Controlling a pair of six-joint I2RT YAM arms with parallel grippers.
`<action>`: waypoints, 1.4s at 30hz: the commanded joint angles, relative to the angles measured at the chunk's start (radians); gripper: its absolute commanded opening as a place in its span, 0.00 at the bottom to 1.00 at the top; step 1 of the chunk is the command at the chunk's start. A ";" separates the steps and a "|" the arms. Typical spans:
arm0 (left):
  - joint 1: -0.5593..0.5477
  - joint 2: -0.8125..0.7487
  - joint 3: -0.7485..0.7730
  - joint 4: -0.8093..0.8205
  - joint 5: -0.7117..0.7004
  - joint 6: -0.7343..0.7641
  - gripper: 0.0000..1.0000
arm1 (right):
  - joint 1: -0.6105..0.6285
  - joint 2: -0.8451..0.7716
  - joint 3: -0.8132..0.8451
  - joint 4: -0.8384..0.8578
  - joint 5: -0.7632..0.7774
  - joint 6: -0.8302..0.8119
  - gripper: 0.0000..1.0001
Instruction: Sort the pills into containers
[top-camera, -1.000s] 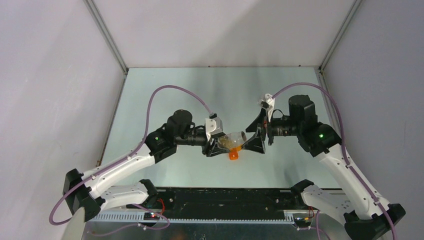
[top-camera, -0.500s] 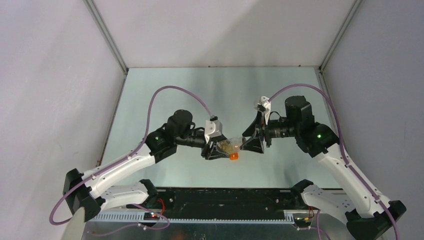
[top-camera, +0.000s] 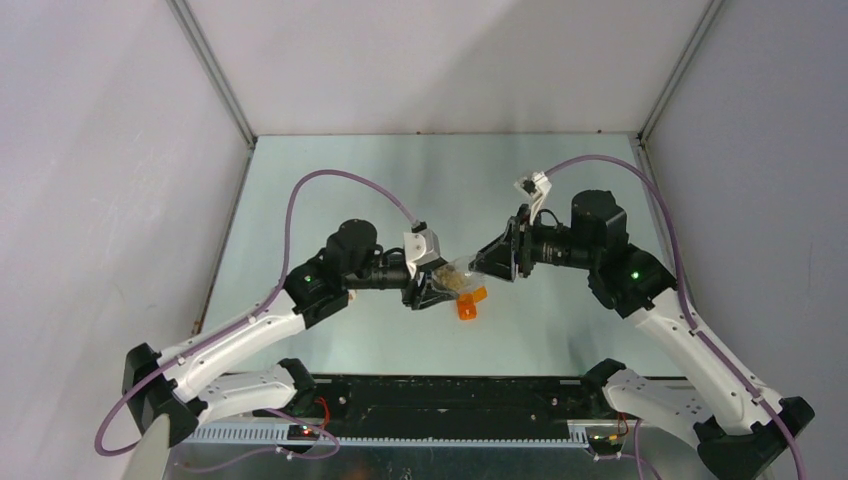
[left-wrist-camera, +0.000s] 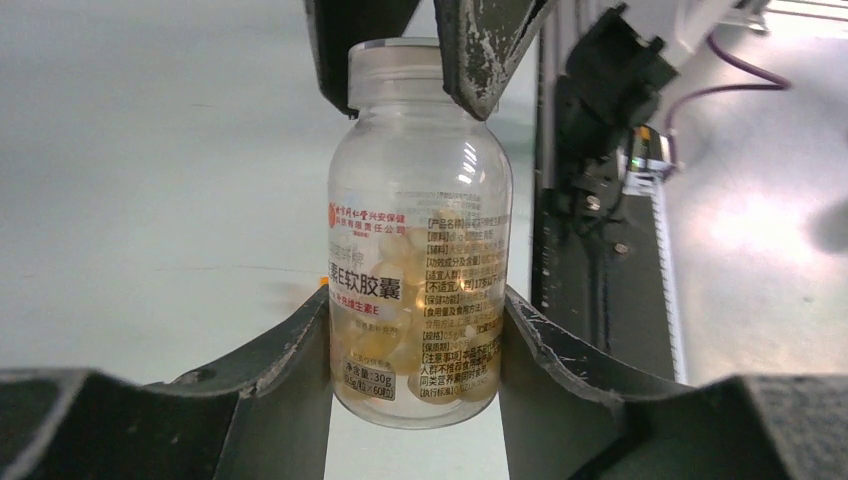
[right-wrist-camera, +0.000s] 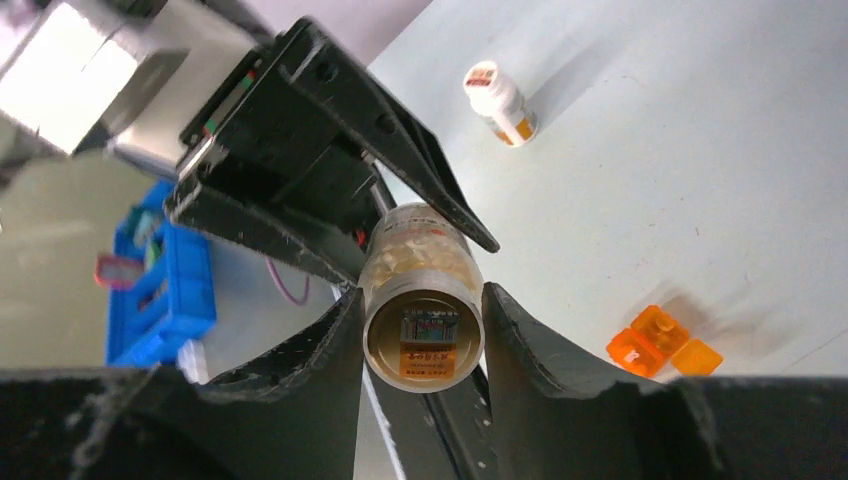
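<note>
A clear pill bottle (left-wrist-camera: 418, 230) full of yellowish softgel pills hangs above the table between the two arms (top-camera: 462, 277). My left gripper (left-wrist-camera: 415, 340) is shut on its lower body, both pads pressed against the label. My right gripper (right-wrist-camera: 424, 300) is shut on the bottle's capped end (right-wrist-camera: 423, 335), jaws touching both sides; its fingers (left-wrist-camera: 480, 50) also show at the top of the left wrist view. A small orange pill container (top-camera: 468, 303) lies on the table just below the bottle, with its compartments (right-wrist-camera: 663, 340) visible in the right wrist view.
A small white bottle with an orange band (right-wrist-camera: 500, 102) stands on the table farther off. A blue bin (right-wrist-camera: 165, 280) sits beyond the table edge. The black rail with the arm bases (top-camera: 450, 395) runs along the near edge.
My right gripper went from wide open to shut on the bottle's capped end. The right gripper shifted slightly left and back; the left grip is unchanged.
</note>
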 joint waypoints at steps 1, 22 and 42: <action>-0.007 -0.030 -0.017 0.090 -0.139 0.021 0.00 | 0.028 -0.015 0.002 0.074 0.388 0.388 0.00; -0.008 -0.027 -0.007 0.115 -0.030 0.002 0.00 | 0.025 -0.235 -0.062 0.053 0.095 -0.119 0.86; -0.007 -0.010 0.047 0.008 0.176 0.049 0.00 | 0.025 -0.163 -0.016 -0.066 -0.001 -0.208 0.73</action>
